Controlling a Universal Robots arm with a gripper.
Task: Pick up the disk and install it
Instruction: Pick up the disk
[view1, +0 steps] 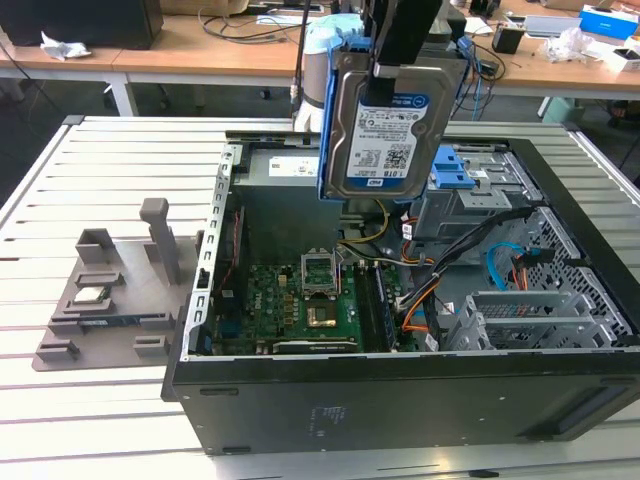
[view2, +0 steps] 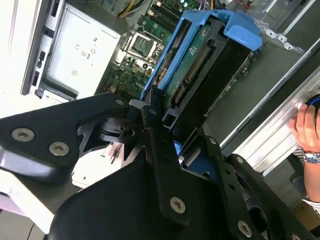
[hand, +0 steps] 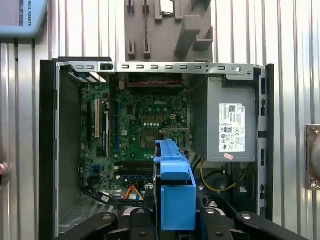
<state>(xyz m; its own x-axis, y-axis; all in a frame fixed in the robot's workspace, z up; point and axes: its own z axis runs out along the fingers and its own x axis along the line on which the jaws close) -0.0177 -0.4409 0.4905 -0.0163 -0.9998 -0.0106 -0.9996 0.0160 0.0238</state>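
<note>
disk (view1: 385, 135) clamped on edge in end effector (view1: 388, 72) | below end effector: motherboard (view1: 300, 300) inside case (view1: 400, 400) | exterior view's right of it: drive cage (view1: 470, 195) | well apart, exterior view's left: fixture (view1: 130, 300) on desk (view1: 90, 170), chip (view1: 92, 296) on fixture

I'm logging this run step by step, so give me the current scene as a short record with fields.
holding: gripper shut on disk
disk pose: upright, in the air over the open case, label toward the exterior camera
installed: not yet
beside case: chip on grey fixture, at the exterior view's left
person: hand, apart from the disk
</note>
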